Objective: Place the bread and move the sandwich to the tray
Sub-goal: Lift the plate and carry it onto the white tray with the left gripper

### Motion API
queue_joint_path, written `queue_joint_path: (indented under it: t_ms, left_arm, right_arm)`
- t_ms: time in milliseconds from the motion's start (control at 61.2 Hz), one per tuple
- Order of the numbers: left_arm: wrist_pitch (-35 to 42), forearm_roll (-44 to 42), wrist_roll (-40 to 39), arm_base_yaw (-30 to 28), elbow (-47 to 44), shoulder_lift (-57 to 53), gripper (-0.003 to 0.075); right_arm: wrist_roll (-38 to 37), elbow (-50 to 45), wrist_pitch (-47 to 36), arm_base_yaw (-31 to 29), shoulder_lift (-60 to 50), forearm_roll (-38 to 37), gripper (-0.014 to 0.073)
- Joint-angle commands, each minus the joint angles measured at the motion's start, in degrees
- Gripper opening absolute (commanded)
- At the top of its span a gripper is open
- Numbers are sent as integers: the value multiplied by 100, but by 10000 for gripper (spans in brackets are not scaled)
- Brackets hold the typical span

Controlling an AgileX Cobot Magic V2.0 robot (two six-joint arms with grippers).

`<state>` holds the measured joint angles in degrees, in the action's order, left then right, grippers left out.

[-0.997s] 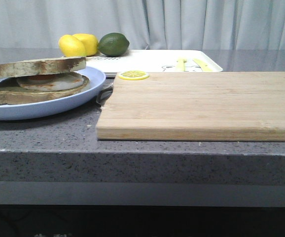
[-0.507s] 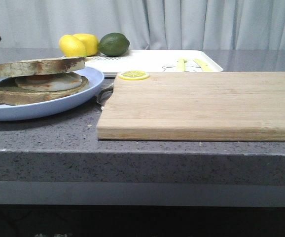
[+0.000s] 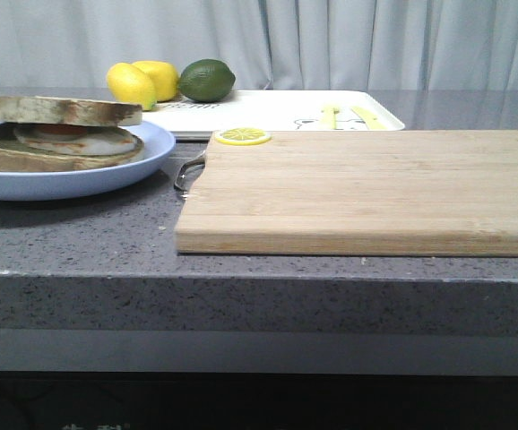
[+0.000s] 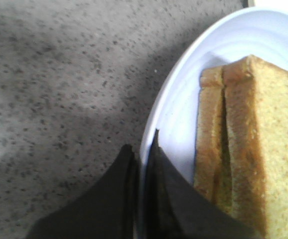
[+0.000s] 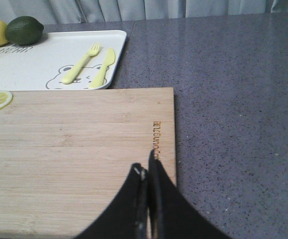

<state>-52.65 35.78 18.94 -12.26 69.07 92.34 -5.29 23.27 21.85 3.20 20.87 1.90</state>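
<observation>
The sandwich [image 3: 62,134] lies on the round light blue plate [image 3: 107,175] at the left of the front view. A plain brown-crusted bread slice [image 3: 57,110] tops the fried egg [image 3: 80,141]. In the left wrist view my left gripper [image 4: 143,149] is shut on the plate's rim [image 4: 169,114], which runs between its two fingers, beside the stacked bread [image 4: 268,149]. The white tray [image 3: 268,112] lies at the back behind the board and also shows in the right wrist view [image 5: 44,59]. My right gripper [image 5: 146,169] is shut and empty above the board's right end. Neither gripper shows in the front view.
A wooden cutting board [image 3: 375,184] fills the middle and right of the counter, with a lemon slice [image 3: 242,136] on its far left corner. Two lemons [image 3: 132,82] and a lime [image 3: 206,79] sit by the tray's far left. Yellow fork and knife marks [image 5: 89,63] lie on the tray.
The plate with the sandwich has moved left and slightly up. The dark gripper part at the left edge of the front view has gone out of view.
</observation>
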Motion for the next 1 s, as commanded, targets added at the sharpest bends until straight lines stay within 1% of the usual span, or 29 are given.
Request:
queue_joint_path:
  t_ms: [0,98,196,343,458,572,654,784,866,980]
  left_arm:
    - [-251,808,247,-235,326,-263,-20]
    - [-406,834,247,-269,615,-263,-20]
    - [-419,846,247,-173,958,-234,-20]
    - [-432,901,159,168,1607,54,-20]
    - [-444,901,-111,463,2369,508,-20]
    - [-606,836,-443,788,3372,1212,-20]
    - [-756,707,-764,978,4262,1737,-20]
    - [-1160,471,-1322,1265,5899,2746,-20]
    - [-1416,419,-1626,1375,7012,3438,-20]
    - [-1721,408,-2102,1451,8320,4319,-20]
  right_arm:
    - [31,150,-460,-14,32,1,-60]
    - [31,150,-460,-14,32,1,-60]
    - [31,150,-460,-14,32,1,-60]
    - [31,145,-461,-14,32,1,-60]
    - [31,145,-461,-14,32,1,-60]
    - [31,145,-466,-14,32,1,-60]
    - [31,145,-466,-14,32,1,-60]
    - [31,139,-460,-14,32,1,-60]
    - [31,139,-448,-14,32,1,-60]
    - [31,139,-448,-14,32,1,-60]
